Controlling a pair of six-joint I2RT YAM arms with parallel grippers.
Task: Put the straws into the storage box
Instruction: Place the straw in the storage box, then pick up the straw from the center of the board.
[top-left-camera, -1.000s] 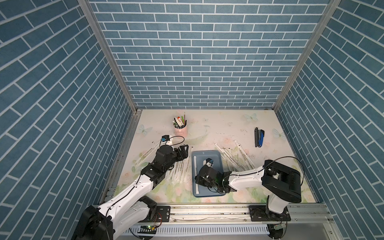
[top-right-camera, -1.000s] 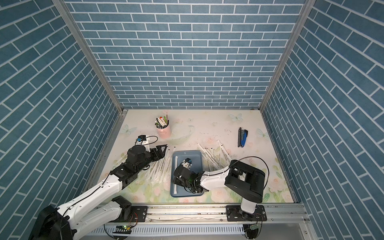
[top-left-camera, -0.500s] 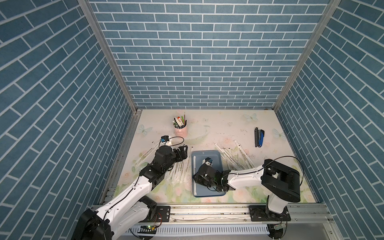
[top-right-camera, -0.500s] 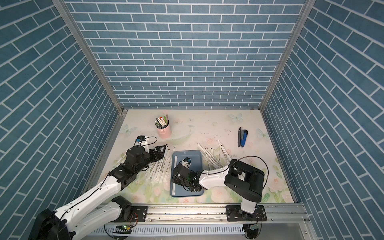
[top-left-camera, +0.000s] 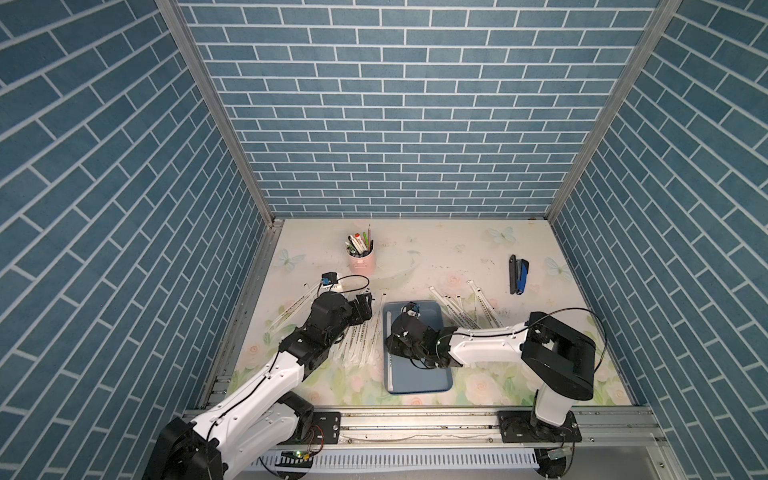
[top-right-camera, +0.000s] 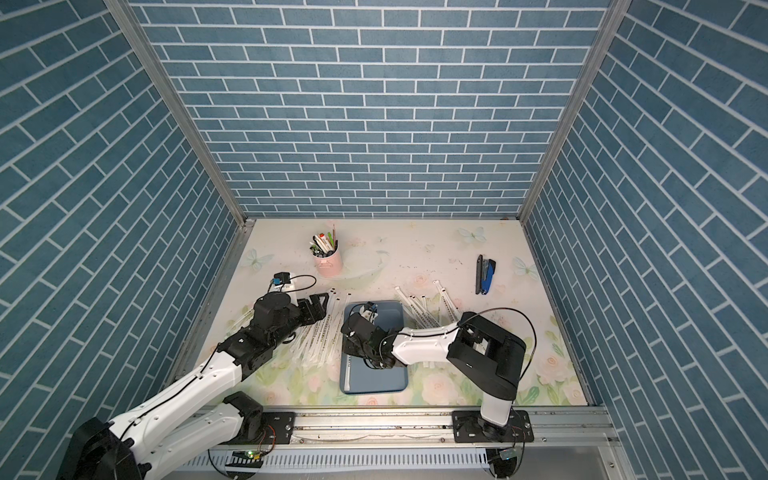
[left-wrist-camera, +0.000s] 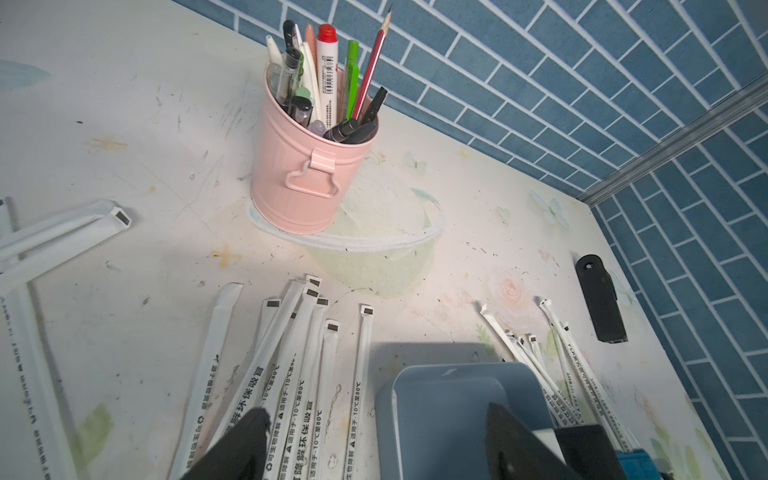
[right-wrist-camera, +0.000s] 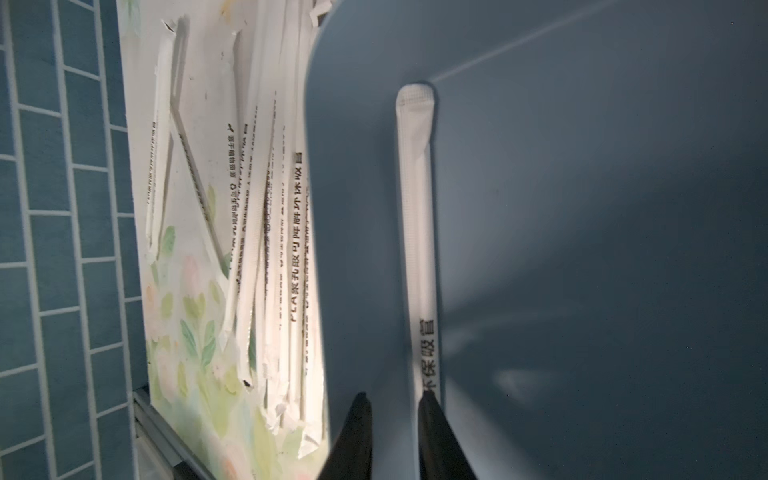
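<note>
White straw (right-wrist-camera: 415, 216), tail hidden behind parted right end effector (right-wrist-camera: 392, 402); left end effector (left-wrist-camera: 376, 409) parted

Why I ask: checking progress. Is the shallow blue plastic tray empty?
Not empty: at least one white paper-wrapped straw lies on the tray floor.

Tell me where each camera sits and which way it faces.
Top views: high on the rail side, looking down at the table; left arm and right arm show.
Left wrist: low on the left arm, facing the pink cup and loose straws; left gripper open.
Right wrist: over the storage box, looking down on one straw; right gripper shows.
Shared: both wrist views catch the storage box and straws beside it.
</note>
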